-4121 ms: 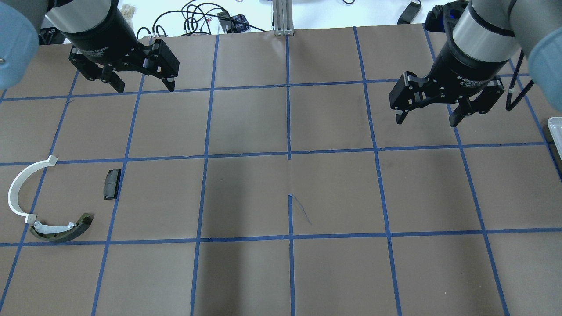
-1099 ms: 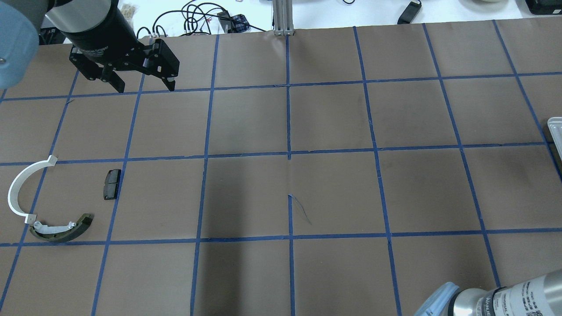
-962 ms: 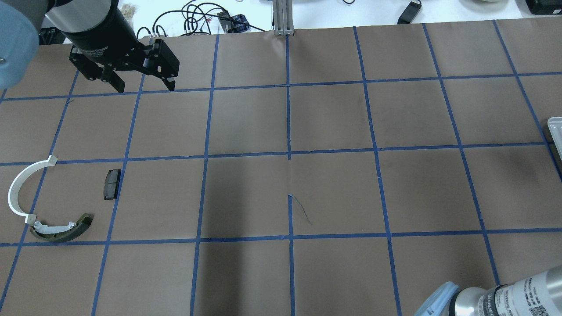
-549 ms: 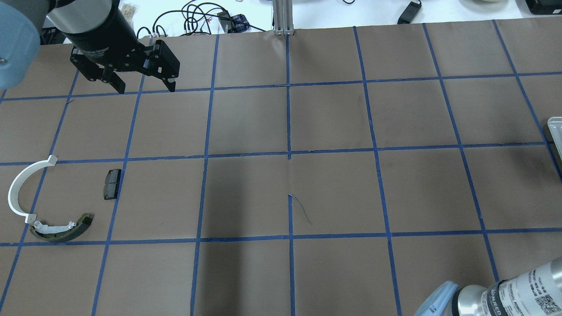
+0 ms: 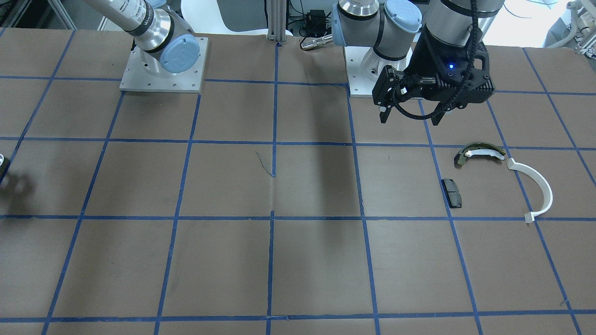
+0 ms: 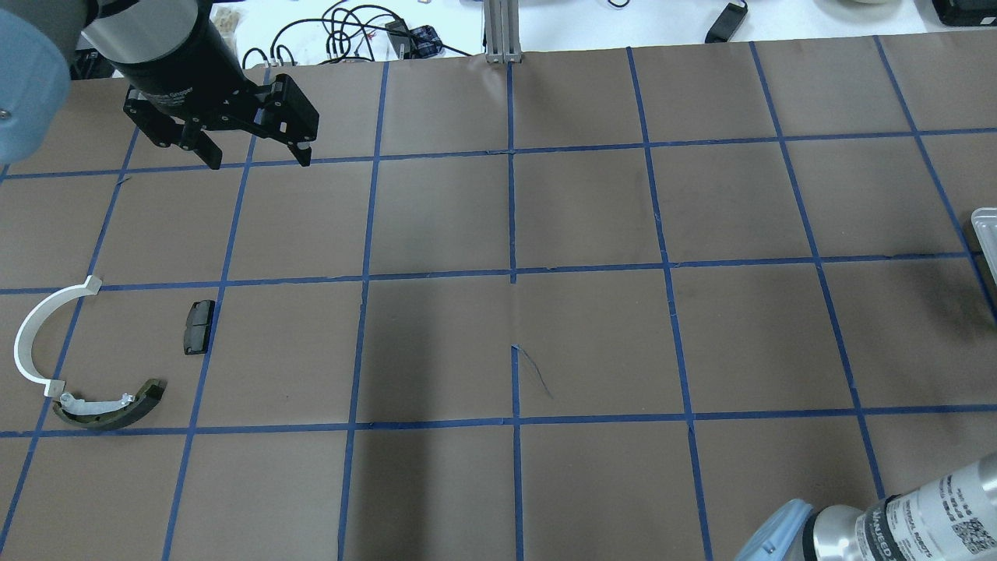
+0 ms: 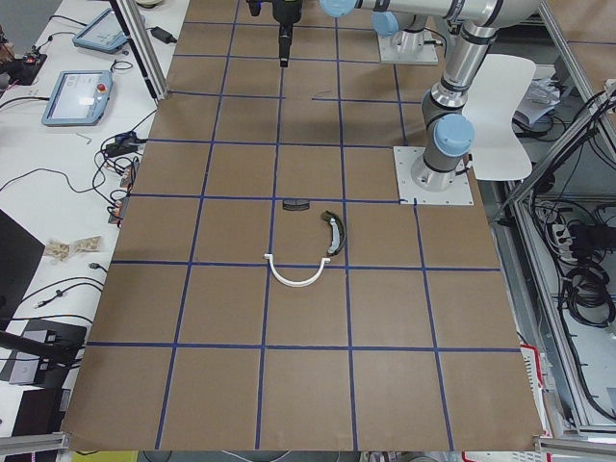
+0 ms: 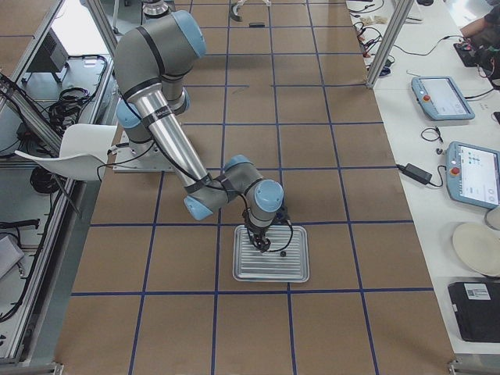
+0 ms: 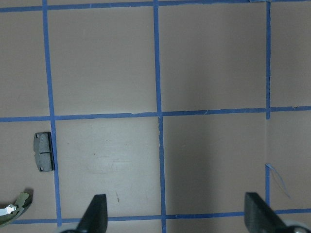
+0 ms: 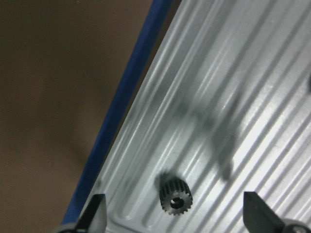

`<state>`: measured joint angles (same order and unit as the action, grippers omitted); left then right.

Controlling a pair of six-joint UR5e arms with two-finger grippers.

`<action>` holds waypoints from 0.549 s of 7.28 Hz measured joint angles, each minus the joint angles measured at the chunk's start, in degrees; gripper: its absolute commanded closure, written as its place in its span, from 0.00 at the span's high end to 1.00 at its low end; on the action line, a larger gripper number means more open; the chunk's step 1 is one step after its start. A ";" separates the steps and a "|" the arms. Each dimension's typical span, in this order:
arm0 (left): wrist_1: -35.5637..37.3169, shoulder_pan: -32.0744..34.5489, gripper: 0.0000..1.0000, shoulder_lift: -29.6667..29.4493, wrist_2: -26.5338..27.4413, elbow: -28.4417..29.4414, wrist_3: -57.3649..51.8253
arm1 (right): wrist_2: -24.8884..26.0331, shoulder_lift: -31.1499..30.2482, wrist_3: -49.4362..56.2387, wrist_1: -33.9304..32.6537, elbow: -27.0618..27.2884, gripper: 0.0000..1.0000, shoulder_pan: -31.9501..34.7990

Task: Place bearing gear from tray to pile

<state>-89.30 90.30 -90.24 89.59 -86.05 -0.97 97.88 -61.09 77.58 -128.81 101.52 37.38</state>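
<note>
A small black bearing gear lies on the ribbed metal tray near its edge. My right gripper is open and low over the tray, its fingertips either side of the gear and apart from it; it also shows in the exterior right view. The pile lies at the table's left: an olive-green shoe, a white arc and a black pad. My left gripper hangs open and empty, beyond the pile.
The tray stands at the table's right end, and only its edge shows in the overhead view. My right arm's elbow fills the bottom right corner. Cables lie beyond the table's far edge.
My right arm has swung from the far right of the table out of the overhead view to the tray, and its elbow still creeps further into view. My left gripper has barely moved.
</note>
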 measured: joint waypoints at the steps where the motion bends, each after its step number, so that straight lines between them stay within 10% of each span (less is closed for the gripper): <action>1: 0.00 -0.02 1.00 0.00 -0.02 0.00 0.00 | 1.44 0.21 0.04 -0.67 0.33 0.76 0.00; 4: 0.00 -0.04 1.00 0.03 0.00 0.03 0.00 | 2.97 0.35 -0.21 -1.08 0.38 0.28 -0.02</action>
<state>-89.30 90.26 -90.20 89.59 -86.02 -0.97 100.85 -60.74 77.37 -129.89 101.91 37.36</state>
